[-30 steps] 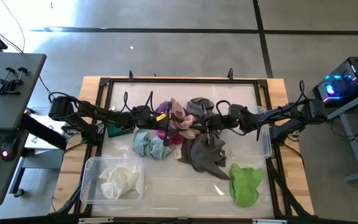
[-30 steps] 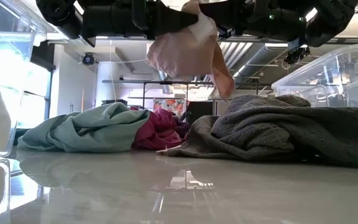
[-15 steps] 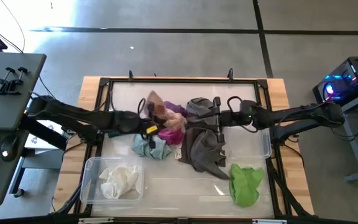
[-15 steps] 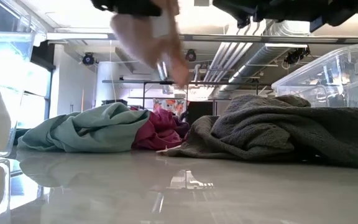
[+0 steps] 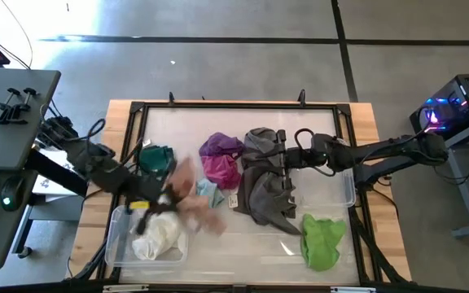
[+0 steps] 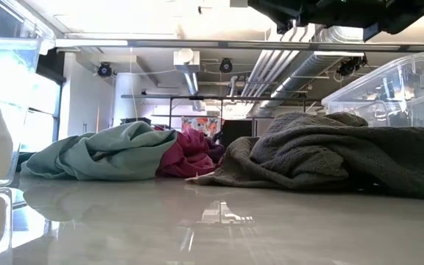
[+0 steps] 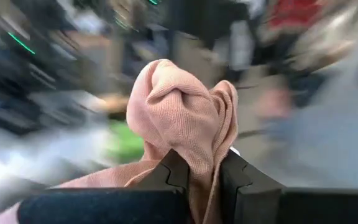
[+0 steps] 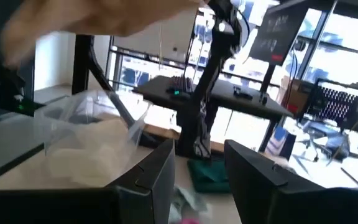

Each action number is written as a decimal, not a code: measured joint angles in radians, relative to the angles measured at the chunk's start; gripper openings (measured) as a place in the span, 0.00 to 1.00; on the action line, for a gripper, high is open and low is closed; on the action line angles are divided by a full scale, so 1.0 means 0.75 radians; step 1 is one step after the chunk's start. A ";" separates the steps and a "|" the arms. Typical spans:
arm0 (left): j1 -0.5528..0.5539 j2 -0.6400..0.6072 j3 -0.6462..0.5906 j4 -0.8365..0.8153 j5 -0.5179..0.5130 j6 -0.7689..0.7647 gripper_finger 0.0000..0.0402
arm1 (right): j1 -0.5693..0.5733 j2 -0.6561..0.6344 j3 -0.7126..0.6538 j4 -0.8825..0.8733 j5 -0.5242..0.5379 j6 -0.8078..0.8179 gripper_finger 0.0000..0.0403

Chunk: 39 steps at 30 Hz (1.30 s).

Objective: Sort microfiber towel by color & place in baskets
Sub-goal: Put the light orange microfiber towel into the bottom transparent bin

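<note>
My left gripper [image 7: 204, 171] pinches a pink towel [image 7: 185, 118] between its fingers, the cloth bunched up above the pads; seen from above, towel [image 5: 190, 189] and gripper [image 5: 149, 203] hang at the near-left of the table, just over the inner edge of the wide basket [image 5: 120, 244], which already holds a white towel [image 5: 157, 236]. The step in hand, as I judge it, is the carry of the pink cloth to that basket (light colours together, it would seem).

My right gripper [image 8: 197, 165] hovers over the grey towel [image 5: 267, 191] at mid-table, its fingers spread and holding nothing. The narrower basket [image 5: 347, 183] lies under my right arm at the right edge; whether anything is in it I cannot tell.

Still loose on the table: a purple towel [image 5: 221, 146], a magenta towel [image 5: 220, 169], a pale blue towel [image 5: 208, 194], a dark green towel [image 5: 156, 159] and a lime green towel [image 5: 322, 240].

The next move calls for centring the pink cloth over the wide basket, lowering it and letting go, so that no trailing corner drapes over the rim.
</note>
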 joint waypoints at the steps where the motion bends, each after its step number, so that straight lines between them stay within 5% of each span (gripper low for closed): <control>1: -0.029 0.001 0.020 -0.021 0.045 -0.150 0.05 | 0.003 0.000 0.000 0.007 0.000 -0.001 0.33; 5: -0.182 0.000 0.048 -0.175 0.028 -0.576 0.05 | 0.005 0.000 0.000 0.000 -0.003 -0.001 0.33; 14: -0.490 0.148 0.037 -0.969 -0.249 -1.705 0.05 | 0.005 0.001 0.000 -0.029 -0.007 0.001 0.33; 23: -0.610 0.293 -0.025 -1.018 -0.224 -2.377 0.05 | 0.005 0.001 0.000 -0.025 -0.011 -0.001 0.33; 30: -0.563 0.352 -0.150 -1.035 -0.169 -2.545 0.05 | 0.005 0.001 0.000 -0.024 -0.011 -0.001 0.33; 39: -0.486 0.339 -0.225 -0.979 -0.188 -2.318 0.13 | 0.001 0.001 0.000 -0.023 -0.010 -0.001 0.33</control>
